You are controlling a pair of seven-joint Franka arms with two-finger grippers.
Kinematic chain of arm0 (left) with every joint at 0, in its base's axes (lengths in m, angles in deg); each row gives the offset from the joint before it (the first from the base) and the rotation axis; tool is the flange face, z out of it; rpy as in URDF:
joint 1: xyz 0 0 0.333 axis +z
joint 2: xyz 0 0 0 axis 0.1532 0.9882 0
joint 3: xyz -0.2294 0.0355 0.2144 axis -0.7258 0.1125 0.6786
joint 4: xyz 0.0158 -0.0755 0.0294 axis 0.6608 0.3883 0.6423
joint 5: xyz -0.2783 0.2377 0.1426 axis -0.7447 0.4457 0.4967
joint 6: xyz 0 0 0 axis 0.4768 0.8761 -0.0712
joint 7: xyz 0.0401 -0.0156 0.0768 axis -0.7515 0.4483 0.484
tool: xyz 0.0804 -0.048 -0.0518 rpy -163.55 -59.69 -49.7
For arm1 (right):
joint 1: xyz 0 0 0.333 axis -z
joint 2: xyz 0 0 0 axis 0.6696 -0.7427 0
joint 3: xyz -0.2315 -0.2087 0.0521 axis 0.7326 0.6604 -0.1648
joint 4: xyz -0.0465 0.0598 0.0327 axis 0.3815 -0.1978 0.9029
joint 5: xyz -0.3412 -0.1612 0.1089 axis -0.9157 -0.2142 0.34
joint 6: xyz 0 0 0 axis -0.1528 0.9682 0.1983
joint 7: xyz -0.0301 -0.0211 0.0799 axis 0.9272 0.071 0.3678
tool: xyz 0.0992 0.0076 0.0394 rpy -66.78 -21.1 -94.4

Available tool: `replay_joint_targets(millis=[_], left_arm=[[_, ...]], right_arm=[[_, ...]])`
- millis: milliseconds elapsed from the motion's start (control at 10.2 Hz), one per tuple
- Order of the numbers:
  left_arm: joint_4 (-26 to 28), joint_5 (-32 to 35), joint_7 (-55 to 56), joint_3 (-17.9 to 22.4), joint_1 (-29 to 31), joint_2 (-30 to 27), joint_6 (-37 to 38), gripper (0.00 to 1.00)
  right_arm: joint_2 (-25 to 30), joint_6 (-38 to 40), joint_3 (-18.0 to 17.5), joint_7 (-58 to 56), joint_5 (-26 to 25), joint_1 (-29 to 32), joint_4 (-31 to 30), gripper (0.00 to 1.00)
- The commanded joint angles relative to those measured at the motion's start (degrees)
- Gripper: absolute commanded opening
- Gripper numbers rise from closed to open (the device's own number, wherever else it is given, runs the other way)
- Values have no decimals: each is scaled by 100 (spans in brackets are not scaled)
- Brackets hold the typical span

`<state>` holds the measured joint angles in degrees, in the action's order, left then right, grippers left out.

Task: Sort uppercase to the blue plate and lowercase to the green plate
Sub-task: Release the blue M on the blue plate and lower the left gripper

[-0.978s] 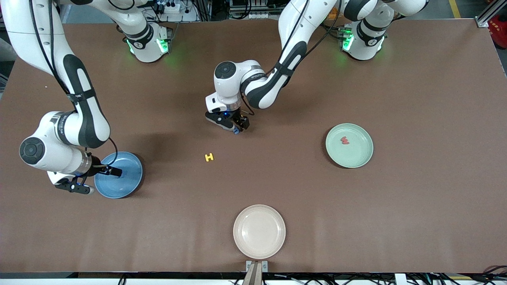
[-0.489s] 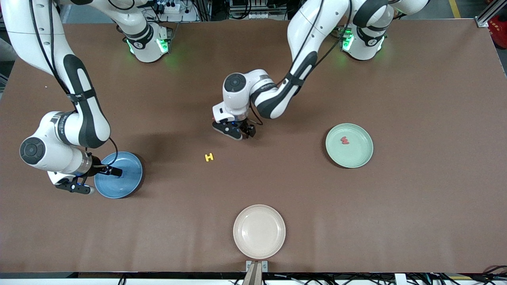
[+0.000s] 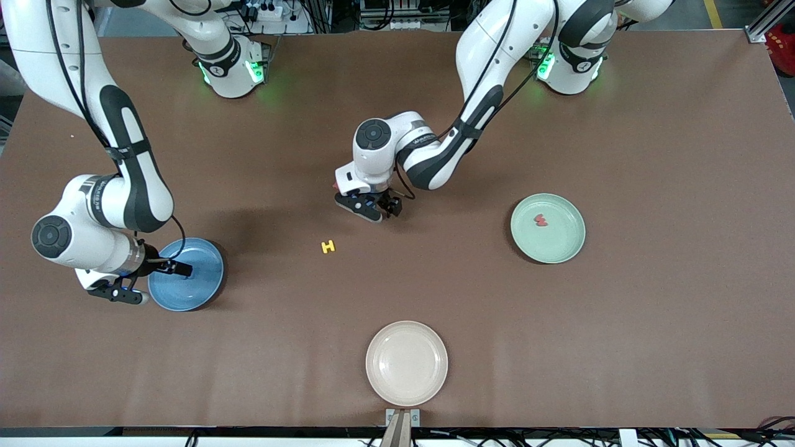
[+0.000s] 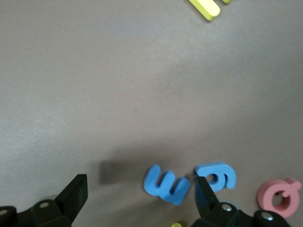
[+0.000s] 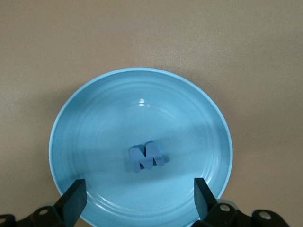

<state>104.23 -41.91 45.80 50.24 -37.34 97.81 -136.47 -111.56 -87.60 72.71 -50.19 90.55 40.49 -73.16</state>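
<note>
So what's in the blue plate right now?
One blue capital M lies in the blue plate. The right gripper, open, hovers over it, covering the plate's edge.

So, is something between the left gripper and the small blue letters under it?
Nothing visible. The left gripper is open over bare table; the blue m lies between its fingers, with the blue g beside it.

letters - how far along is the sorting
Done: blue M lies in the blue plate, red w in the green plate. In hand: nothing; open left gripper hovers over blue m; open right gripper waits over the blue plate. Left: m, g, Q, yellow H.
</note>
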Motion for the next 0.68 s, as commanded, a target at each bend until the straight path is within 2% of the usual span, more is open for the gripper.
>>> replay_joint_targets(millis=[0,587], left_arm=[[47,-113,0,3,-34,-36,38,100],[206,-113,-35,11,-25,-28,38,100]], right_arm=[[11,30,-47,-24,-74,49,-2,100],[19,30,-47,-33,-74,49,-2,100]])
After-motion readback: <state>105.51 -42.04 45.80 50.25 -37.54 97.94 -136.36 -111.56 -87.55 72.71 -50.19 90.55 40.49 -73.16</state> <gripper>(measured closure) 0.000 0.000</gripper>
